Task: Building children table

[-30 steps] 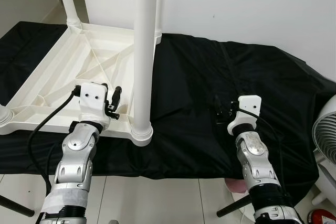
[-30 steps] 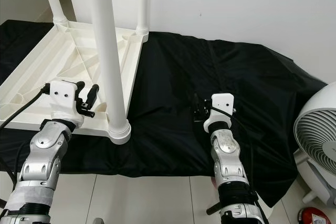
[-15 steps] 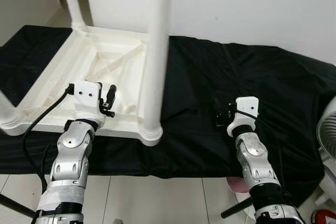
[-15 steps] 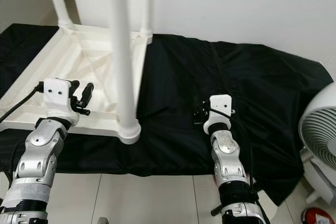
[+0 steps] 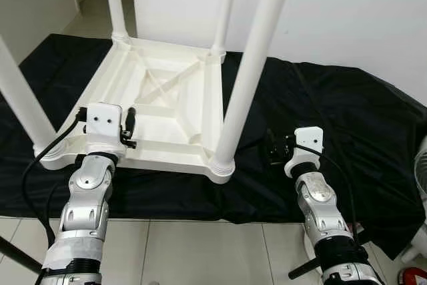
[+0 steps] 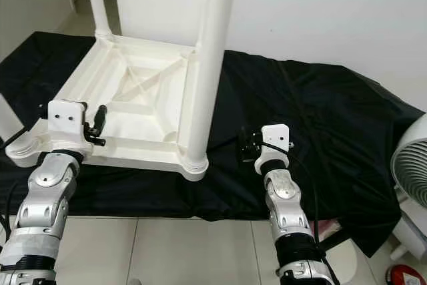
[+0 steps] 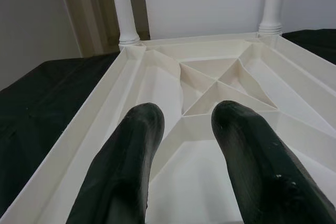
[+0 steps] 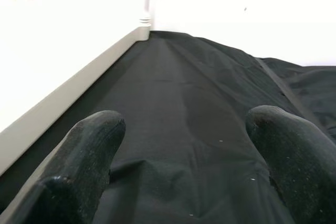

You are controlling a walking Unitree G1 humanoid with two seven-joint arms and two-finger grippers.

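Observation:
The white children's table (image 5: 167,158) lies upside down on a black cloth, its ribbed underside facing up. White legs stand up from its corners, the nearest one (image 5: 250,78) at the front right corner. My left gripper (image 5: 129,125) hovers over the table's near rim, open with nothing between its fingers; the left wrist view looks past that gripper (image 7: 186,114) across the ribs. My right gripper (image 5: 273,151) is open just above the cloth, a little right of the front right corner. In the right wrist view the gripper (image 8: 184,124) has the table's side wall (image 8: 63,93) beside it.
The black cloth (image 5: 347,118) covers the low surface under the table and hangs over its front edge. A white fan (image 6: 413,178) stands at the far right. White tiled floor (image 5: 200,245) lies in front, a white wall behind, and a doorway at the back left.
The whole view has shifted left along the table. Both grippers now sit farther left relative to the table's front right corner. Both remain open.

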